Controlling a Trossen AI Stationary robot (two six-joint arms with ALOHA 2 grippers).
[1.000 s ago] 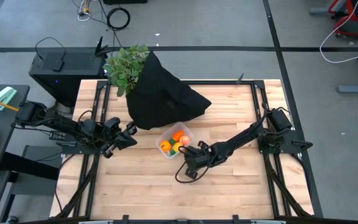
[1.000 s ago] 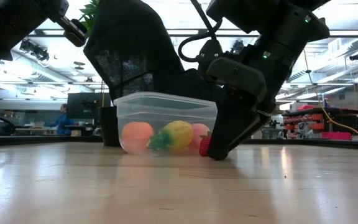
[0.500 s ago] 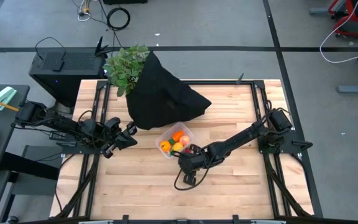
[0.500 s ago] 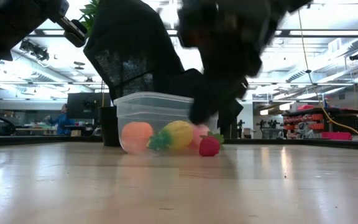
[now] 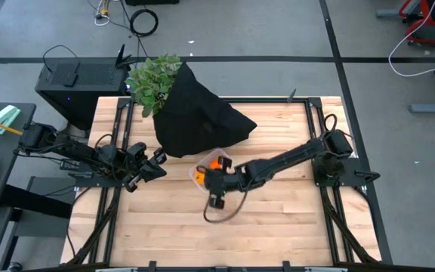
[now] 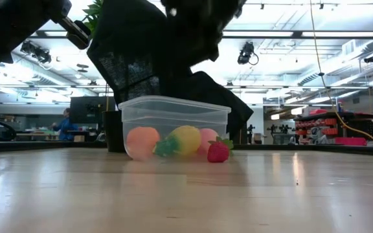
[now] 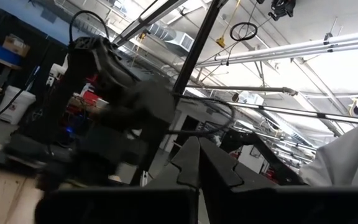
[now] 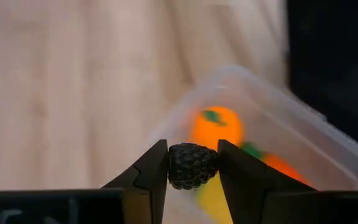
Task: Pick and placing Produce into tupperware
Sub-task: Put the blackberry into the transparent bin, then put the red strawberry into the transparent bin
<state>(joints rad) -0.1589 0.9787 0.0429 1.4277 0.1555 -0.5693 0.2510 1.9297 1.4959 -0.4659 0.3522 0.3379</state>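
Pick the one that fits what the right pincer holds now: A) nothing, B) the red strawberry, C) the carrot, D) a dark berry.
D: the right wrist view shows the right pincer clamped on a dark berry above the tupperware, while the red strawberry lies on the table beside the tupperware.

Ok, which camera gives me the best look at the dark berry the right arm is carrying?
The right wrist view: the dark berry sits clamped between the right gripper fingers, above the tupperware. In the high view the arm covers it. The low view shows only the container and a red strawberry beside it. The left wrist view misses it.
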